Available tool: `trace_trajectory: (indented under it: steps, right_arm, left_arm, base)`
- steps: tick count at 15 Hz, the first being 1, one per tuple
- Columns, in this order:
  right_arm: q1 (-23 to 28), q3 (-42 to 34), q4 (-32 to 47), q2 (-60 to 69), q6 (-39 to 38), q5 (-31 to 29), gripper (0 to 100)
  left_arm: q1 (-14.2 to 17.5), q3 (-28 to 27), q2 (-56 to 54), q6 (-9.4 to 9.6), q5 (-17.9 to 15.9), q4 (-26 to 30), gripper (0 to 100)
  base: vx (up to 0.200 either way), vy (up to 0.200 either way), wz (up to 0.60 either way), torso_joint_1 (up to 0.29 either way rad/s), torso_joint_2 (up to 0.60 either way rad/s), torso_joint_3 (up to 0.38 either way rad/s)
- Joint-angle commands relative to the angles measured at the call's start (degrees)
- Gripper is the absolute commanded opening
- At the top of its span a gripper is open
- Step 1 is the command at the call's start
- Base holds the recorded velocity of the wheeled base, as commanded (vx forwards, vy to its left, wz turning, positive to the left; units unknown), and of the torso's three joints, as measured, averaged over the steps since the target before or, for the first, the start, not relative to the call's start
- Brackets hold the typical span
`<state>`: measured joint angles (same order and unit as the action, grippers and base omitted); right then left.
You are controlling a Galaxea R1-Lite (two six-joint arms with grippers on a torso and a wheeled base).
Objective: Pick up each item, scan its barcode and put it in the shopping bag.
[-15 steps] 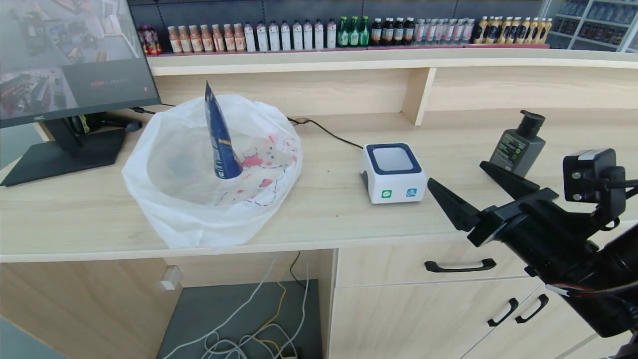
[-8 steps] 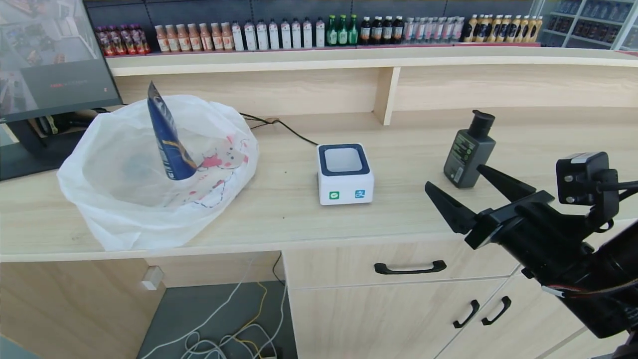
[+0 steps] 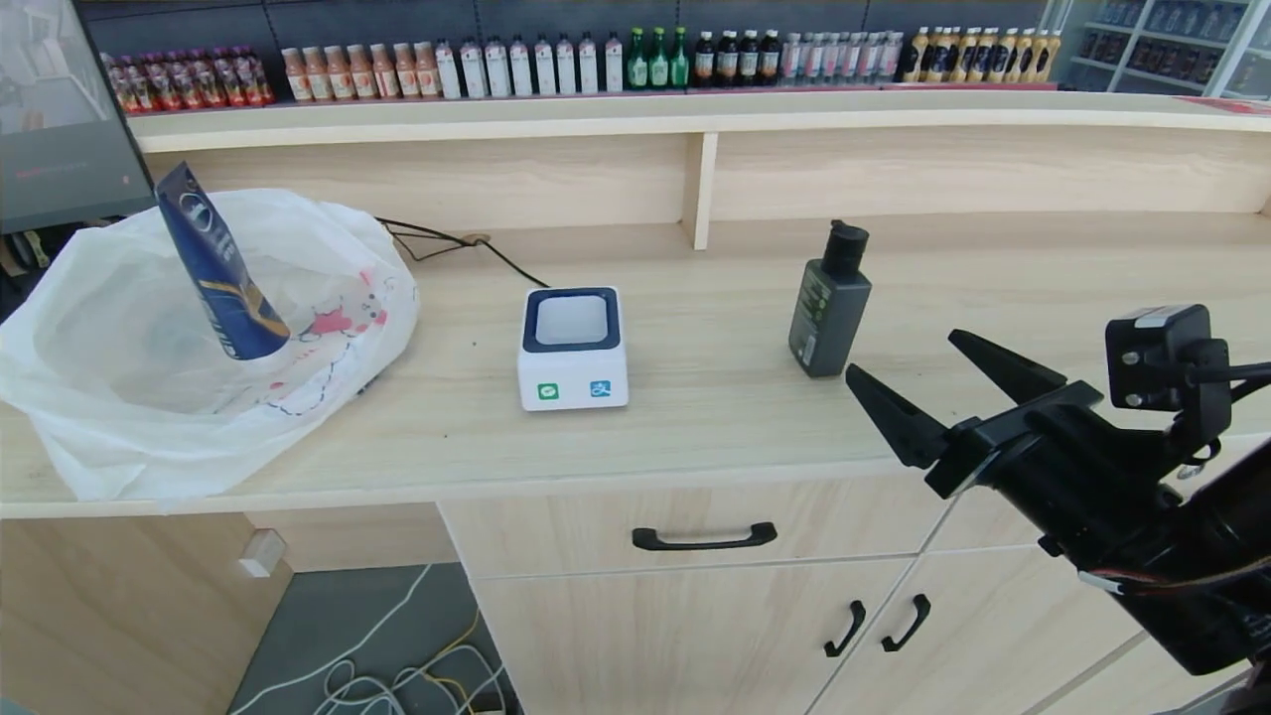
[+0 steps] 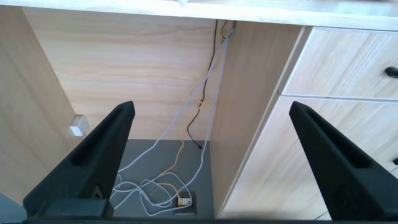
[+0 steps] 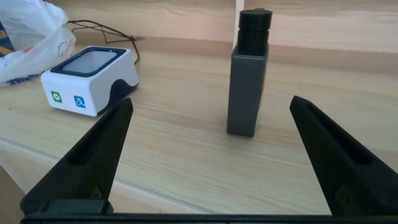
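A dark grey bottle (image 3: pixel 829 303) with a black cap stands upright on the wooden counter (image 3: pixel 715 397), right of the white barcode scanner (image 3: pixel 573 348). My right gripper (image 3: pixel 928 392) is open, just in front of and slightly right of the bottle, at the counter's front edge. The right wrist view shows the bottle (image 5: pixel 249 76) centred between the spread fingers, with the scanner (image 5: pixel 89 79) off to one side. The white shopping bag (image 3: pixel 189 338) sits at the counter's left end with a blue tube (image 3: pixel 213 268) standing in it. My left gripper (image 4: pixel 211 162) is open below the counter, facing the cabinet recess.
A raised shelf (image 3: pixel 695 119) with a vertical divider backs the counter, with rows of bottles behind it. A monitor (image 3: pixel 55 109) stands at the far left. A black cable (image 3: pixel 467 248) runs from the scanner to the back. Drawers with black handles (image 3: pixel 705 539) lie below; loose cables (image 4: pixel 180 180) on the floor.
I have moved right along the counter, so bag, scanner and bottle sit further left in the picture. The bottle now appears beside the right gripper's fingers; the gripper stays open.
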<state>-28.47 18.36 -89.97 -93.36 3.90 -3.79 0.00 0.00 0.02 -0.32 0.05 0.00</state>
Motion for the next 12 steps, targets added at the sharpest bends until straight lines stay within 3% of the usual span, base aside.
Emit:
trace_trajectory:
  steps: [1, 12]
  right_arm:
    - [0.0, -0.2, 0.0, 0.0, 0.1, 0.0, 100]
    - [-0.5, 0.2, 0.0, 0.8, 3.8, -0.8, 100]
  left_arm:
    - [0.0, 0.0, 0.0, -0.03, 0.0, 0.0, 100]
    - [0.0, 0.0, 0.0, 0.32, 0.0, 0.0, 100]
  base:
    - [0.0, 0.0, 0.0, 0.0, 0.0, 0.0]
    - [0.0, 0.0, 0.0, 0.0, 0.0, 0.0]
